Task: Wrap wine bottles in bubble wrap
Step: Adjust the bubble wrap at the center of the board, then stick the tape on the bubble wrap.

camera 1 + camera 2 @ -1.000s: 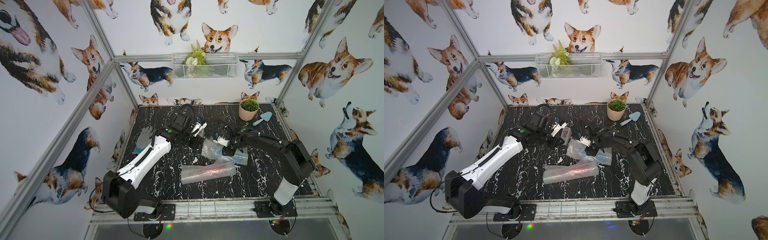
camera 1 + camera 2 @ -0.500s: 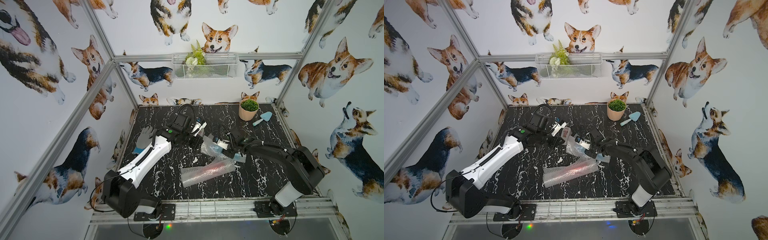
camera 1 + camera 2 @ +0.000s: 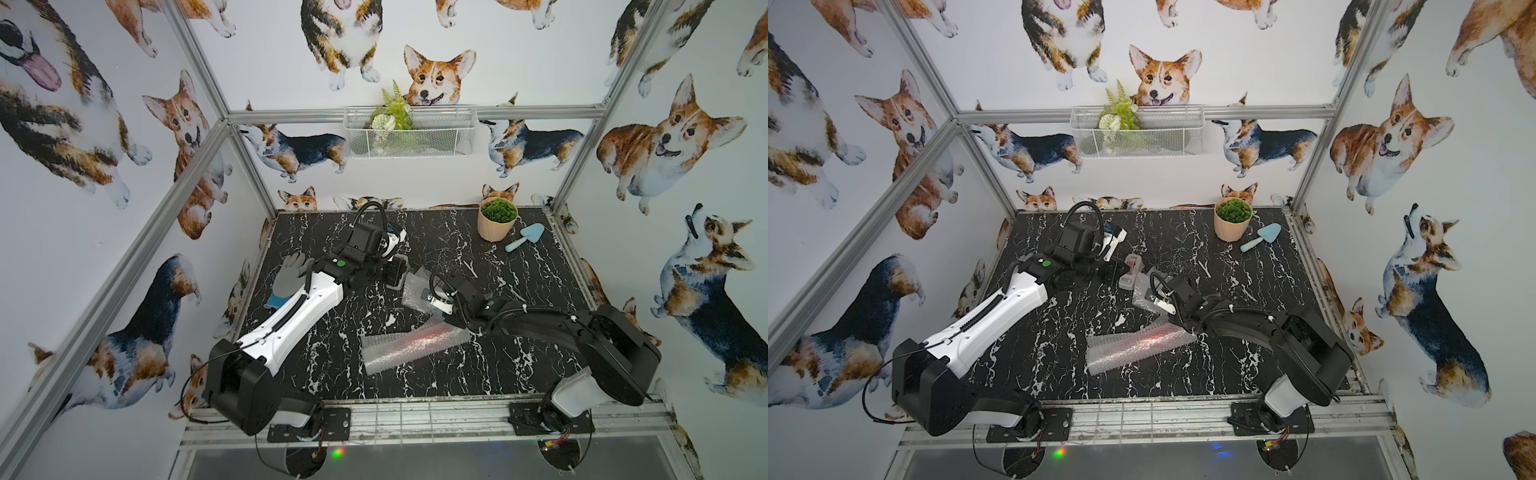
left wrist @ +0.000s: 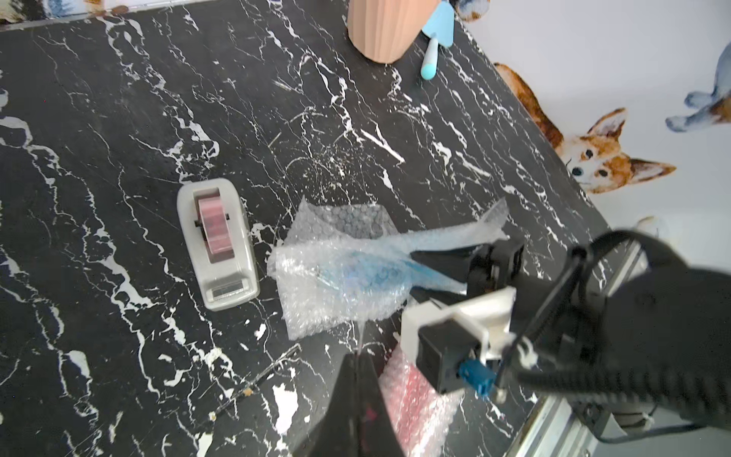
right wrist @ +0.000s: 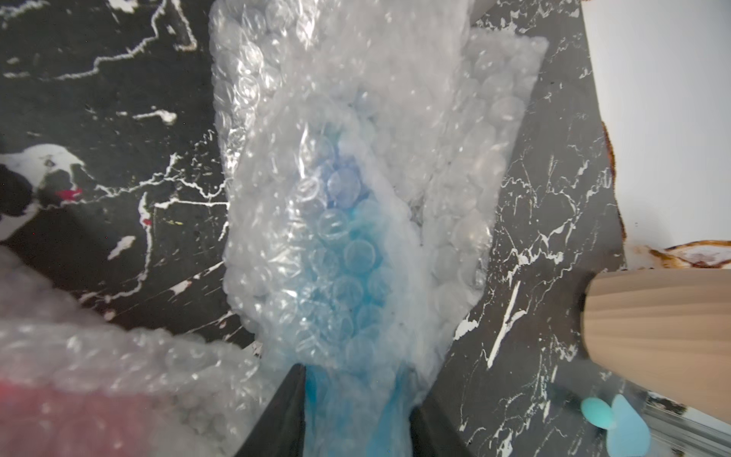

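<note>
Currently, operator, your right gripper (image 5: pixel 356 389) is clamped on the blue bottle (image 5: pixel 340 277) through its bubble wrap. The two black fingers (image 5: pixel 285 411) press the film from either side at the near end of the bundle. That crumpled sheet (image 5: pixel 395 118) is only loosely gathered: one flap lies flat on the table (image 3: pixel 440 237) beside the bottle, and the far end fans out untidily. The left wrist view confirms the grip and shows the bundle on the marble just beside the grey tape dispenser (image 4: pixel 217 249), not touching it.

Your left gripper (image 4: pixel 358 362) has its jaws together and holds nothing that I can make out. It hangs above the marble beside the tape dispenser. A fine pale thread appears to run from its tip toward the crumpled sheet, too thin to identify.

The red-pink bottle (image 3: pixel 419 338) lies on its side inside a rolled sheet (image 3: pixel 382 357), near the front-centre of the table in both top views — the roll extends past the bottle at the left end. Its right end sits close under the right arm's wrist; whether they touch, I cannot tell.

Elsewhere there are a potted plant (image 3: pixel 496 222) and a blue trowel (image 3: pixel 525 237) at the back right corner, a grey glove (image 3: pixel 291 276) at the left edge and a wire basket (image 3: pixel 409 133) on the back wall.
</note>
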### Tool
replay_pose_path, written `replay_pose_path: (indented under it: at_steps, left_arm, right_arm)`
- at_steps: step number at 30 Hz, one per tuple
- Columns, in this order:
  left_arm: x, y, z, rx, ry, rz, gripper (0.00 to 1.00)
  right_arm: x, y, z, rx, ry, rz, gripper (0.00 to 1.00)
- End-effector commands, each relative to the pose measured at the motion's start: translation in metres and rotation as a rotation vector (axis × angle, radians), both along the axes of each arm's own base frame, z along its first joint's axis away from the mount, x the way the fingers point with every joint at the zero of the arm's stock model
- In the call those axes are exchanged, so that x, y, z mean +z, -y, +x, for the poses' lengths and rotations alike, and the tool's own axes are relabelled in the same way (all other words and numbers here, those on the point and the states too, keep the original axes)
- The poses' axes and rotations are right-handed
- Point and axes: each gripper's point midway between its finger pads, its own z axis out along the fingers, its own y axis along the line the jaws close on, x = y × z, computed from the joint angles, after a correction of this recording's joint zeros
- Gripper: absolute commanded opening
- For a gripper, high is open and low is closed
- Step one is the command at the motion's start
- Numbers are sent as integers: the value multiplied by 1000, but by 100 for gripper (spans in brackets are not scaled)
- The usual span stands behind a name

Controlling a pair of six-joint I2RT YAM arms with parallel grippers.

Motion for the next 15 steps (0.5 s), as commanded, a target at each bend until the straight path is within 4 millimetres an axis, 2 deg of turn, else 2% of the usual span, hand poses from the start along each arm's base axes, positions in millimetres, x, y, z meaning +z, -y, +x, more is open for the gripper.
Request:
replay_pose_path:
  at_steps: [1,7,11,15]
  left_arm:
    - [5,14,13,55,-15,-89,0]
    - [0,40,20,122,-81,-189,0]
    - [-6,63,14,143,-113,-235,0]
    - [-18,78,11,187,-176,-253,0]
  right_arm:
    - [-21,29,-18,-14,-28,-161,40]
    - [-15,27,-22,-5,54,-174,40]
    - [-15,27,-25,-2,109,-194,40]
    - [-14,24,-27,2,142,-204,40]
